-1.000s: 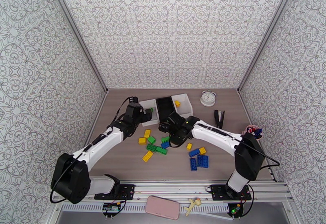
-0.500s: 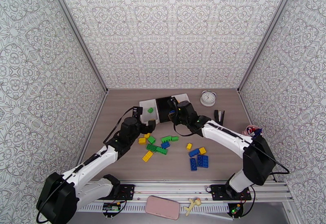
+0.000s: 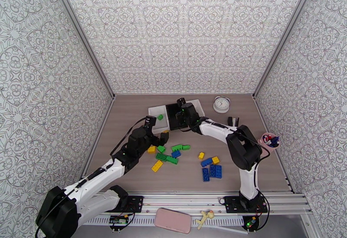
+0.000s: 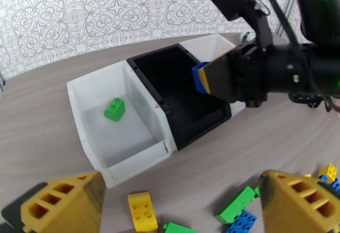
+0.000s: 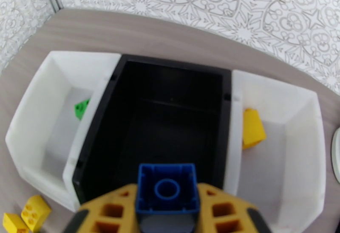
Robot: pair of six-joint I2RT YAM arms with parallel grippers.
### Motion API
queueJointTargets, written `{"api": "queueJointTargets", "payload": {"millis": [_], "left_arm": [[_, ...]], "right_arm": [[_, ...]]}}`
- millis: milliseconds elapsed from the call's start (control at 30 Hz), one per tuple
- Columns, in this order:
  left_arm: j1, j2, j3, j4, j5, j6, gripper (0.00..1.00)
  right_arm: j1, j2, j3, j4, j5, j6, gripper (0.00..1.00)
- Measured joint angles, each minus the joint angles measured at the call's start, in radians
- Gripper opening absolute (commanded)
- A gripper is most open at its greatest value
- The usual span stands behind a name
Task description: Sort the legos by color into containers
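Table [image 3: 126, 117], brown, far half: three containers in a row, walls touching: left white bin [image 5: 36, 102], black bin [image 5: 174, 65], right white bin [image 5: 293, 102]. Sorting looks barely begun. The left white bin holds one green brick [image 4: 114, 109], the right white bin one yellow brick [image 5: 253, 128], and no brick can be seen on the black bin's floor. On that showing green goes left and yellow right, so blue presumably goes in the black one. Most of the work is left: the loose legos [image 3: 167, 158], roughly a dozen in green, yellow and blue, lie scattered on the table nearer the arms, the blues mostly toward the right. Right gripper [image 3: 184, 111] reaches over the bins with its fingers pressed on a blue brick [image 5: 167, 187]. The brick's hollow underside faces the wrist camera. It sits between the pads, above the near part of the black bin's opening and clear of its floor. Judged ready for release there. Left gripper [image 4: 180, 197] is spread wide with nothing between its fingers [image 4: 63, 200], low over the table just in front of the left white bin. A loose yellow brick [image 4: 142, 210] lies in the gap below it, green and blue bricks just to its right.
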Motion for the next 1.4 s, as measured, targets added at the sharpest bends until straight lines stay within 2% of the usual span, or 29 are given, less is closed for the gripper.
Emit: {"api": "queueJointTargets", "payload": {"millis": [133,200,433,567,733,900,1133,1400], "left_arm": [[-0.005,-0.001,-0.006,0.0,0.0,0.01,1.0],[-0.007,-0.002,-0.009,0.0,0.0,0.014,1.0],[-0.009,-0.008,-0.013,-0.001,-0.009,0.012,1.0],[-0.006,-0.004,-0.013,-0.016,-0.063,-0.021,1.0],[0.035,0.036,-0.006,-0.073,-0.122,-0.108,1.0],[0.076,0.106,0.05,-0.2,-0.14,-0.185,0.96],[0.128,0.202,0.163,-0.38,-0.111,-0.247,0.97],[0.132,0.385,0.315,-0.557,-0.072,-0.267,0.94]], "right_arm": [[0.0,0.066,0.065,0.01,0.001,0.002,0.26],[0.0,0.094,0.09,0.012,0.0,0.001,0.32],[0.0,0.106,0.103,0.021,-0.029,-0.045,0.66],[0.0,0.066,0.073,0.025,-0.047,-0.071,0.76],[0.0,-0.066,-0.008,0.033,-0.072,-0.112,0.85],[0.0,-0.212,-0.117,0.077,-0.115,-0.166,0.9],[0.0,-0.354,-0.226,0.04,-0.253,-0.283,0.99],[0.0,-0.448,-0.282,-0.044,-0.344,-0.393,1.0]]}}
